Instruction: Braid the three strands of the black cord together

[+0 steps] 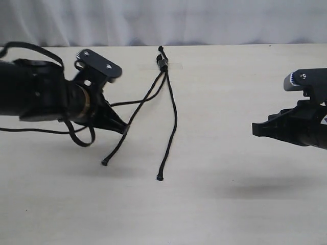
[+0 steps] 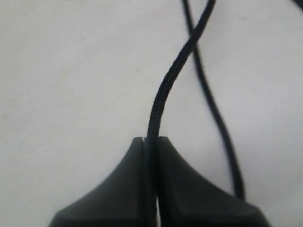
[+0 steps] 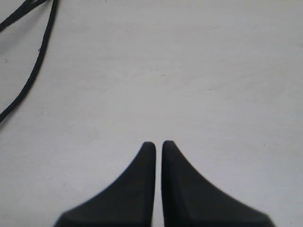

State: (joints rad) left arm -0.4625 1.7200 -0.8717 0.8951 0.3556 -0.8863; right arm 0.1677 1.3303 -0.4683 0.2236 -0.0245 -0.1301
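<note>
Black cord [image 1: 162,61] is lying on the table [image 1: 230,204]. Left gripper [image 2: 150,142] is pinching one strand [image 2: 156,101]; right gripper [image 3: 158,144] is hovering closed, empty.

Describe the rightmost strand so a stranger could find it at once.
On the pale table, find the cord's knot at the middle of the far edge. Three strands leave it; this strand runs nearly straight toward the camera, its tip nearest the front. The other two veer left toward the left hand.
</note>
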